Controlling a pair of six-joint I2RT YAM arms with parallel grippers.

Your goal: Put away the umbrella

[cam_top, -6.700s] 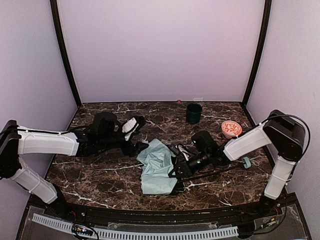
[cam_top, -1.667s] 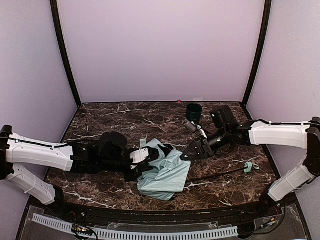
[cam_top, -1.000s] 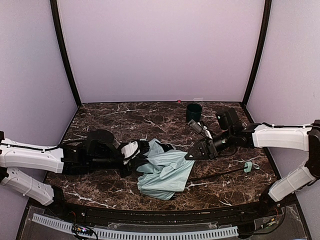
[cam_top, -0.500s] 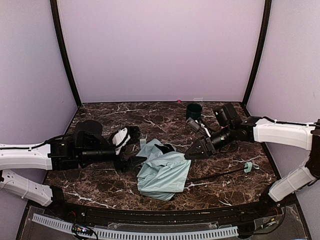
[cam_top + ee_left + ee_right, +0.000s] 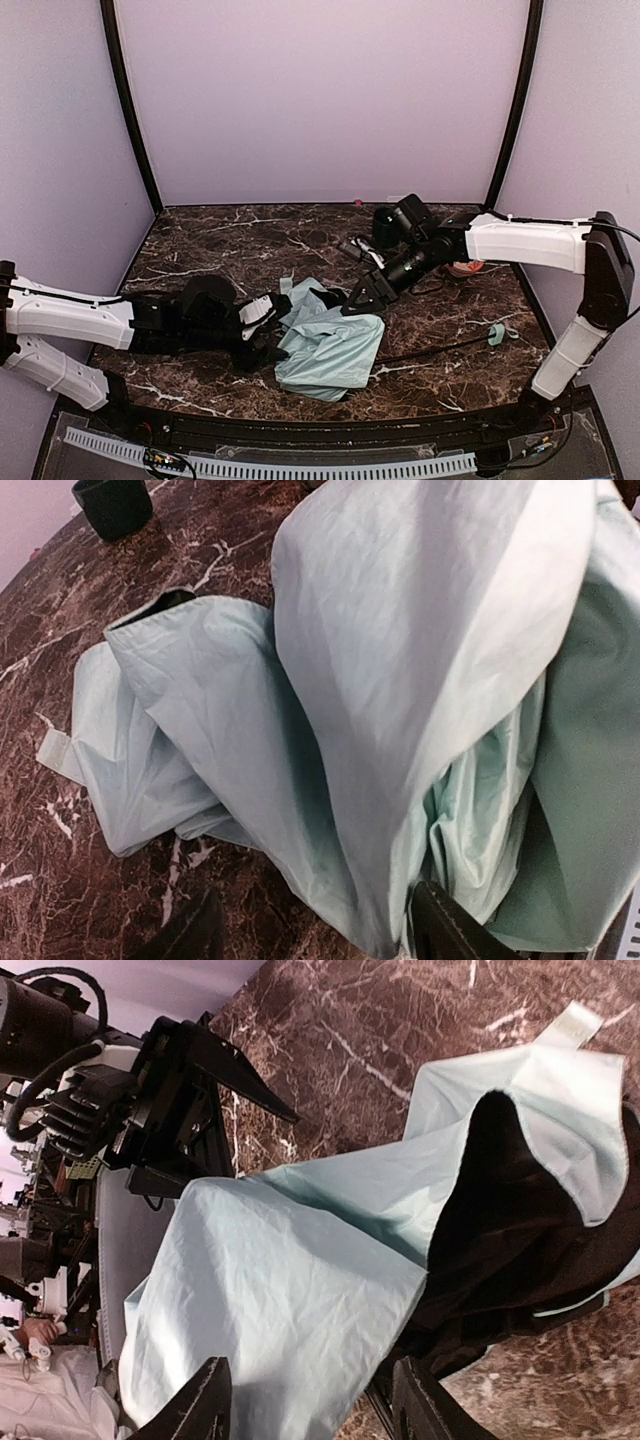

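The umbrella [image 5: 328, 345] lies collapsed on the marble table, its mint canopy crumpled with the black underside showing. Its thin black shaft [image 5: 430, 349] runs right to the small mint handle [image 5: 495, 331]. My left gripper [image 5: 268, 338] is open at the canopy's left edge. In the left wrist view a fold of canopy [image 5: 400, 680] hangs between its spread fingers [image 5: 452, 937]. My right gripper [image 5: 353, 303] is open at the canopy's far right edge. In the right wrist view the fabric [image 5: 290, 1290] lies between its spread fingers [image 5: 205, 1405].
A dark green cup [image 5: 387, 223] stands at the back, just behind the right arm, and also shows in the left wrist view [image 5: 112, 502]. An orange patterned bowl [image 5: 468, 267] sits half hidden behind the right forearm. Black frame posts stand at the back corners.
My left gripper has moved nearer, onto the canopy's left edge. My right gripper has risen to the canopy's far edge. The canopy has shifted little.
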